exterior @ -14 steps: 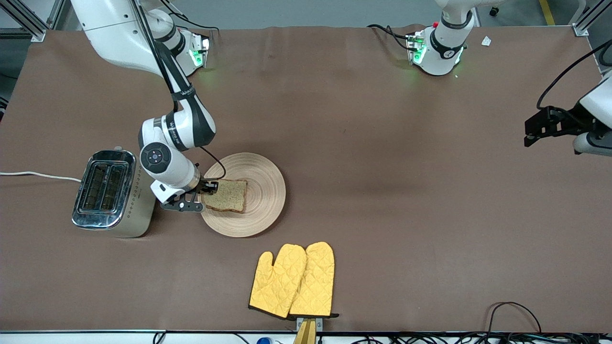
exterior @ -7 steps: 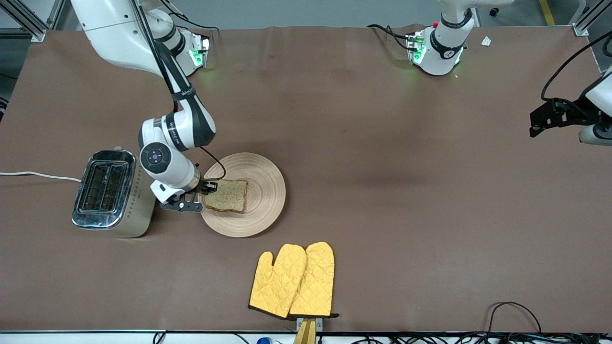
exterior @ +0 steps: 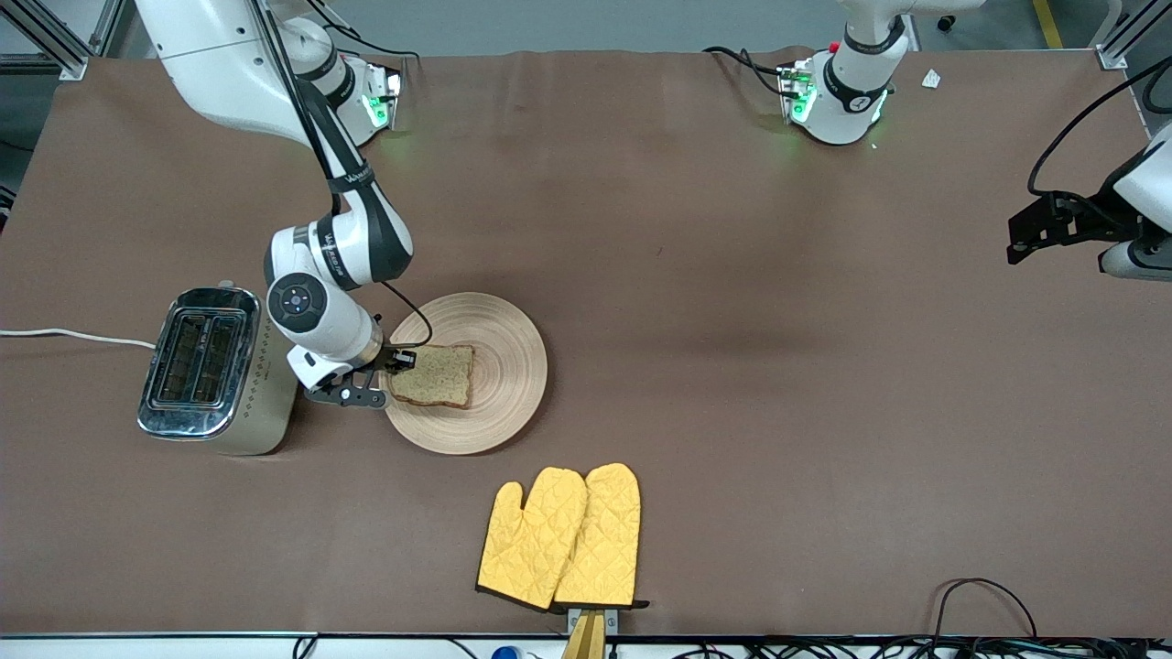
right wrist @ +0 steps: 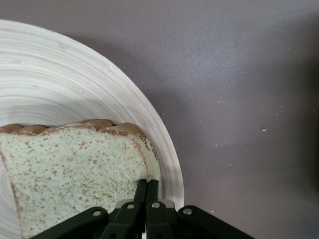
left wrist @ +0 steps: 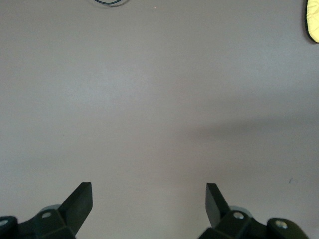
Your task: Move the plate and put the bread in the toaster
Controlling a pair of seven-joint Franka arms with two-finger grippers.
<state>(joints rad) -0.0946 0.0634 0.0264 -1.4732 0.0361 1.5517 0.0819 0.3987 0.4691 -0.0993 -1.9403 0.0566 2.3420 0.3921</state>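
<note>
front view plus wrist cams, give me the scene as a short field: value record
bread: lies on the plate, edge pinched by the right gripper
plate: on the table beside the toaster
toaster: toward the right arm's end, both slots empty
right gripper: low at the plate's rim, shut on the bread
left gripper: open over bare table, arm waiting
oven mitts: nearer the front camera than the plate

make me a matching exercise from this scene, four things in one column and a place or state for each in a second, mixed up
Things:
1. bread
2. toaster
3. left gripper
4. oven mitts

Place or state:
A. open over bare table
B. nearest the front camera, lying side by side
C. on the plate, its edge pinched by the right gripper
D. slots empty, at the right arm's end of the table

Pairs: 1-C, 2-D, 3-A, 4-B
</note>
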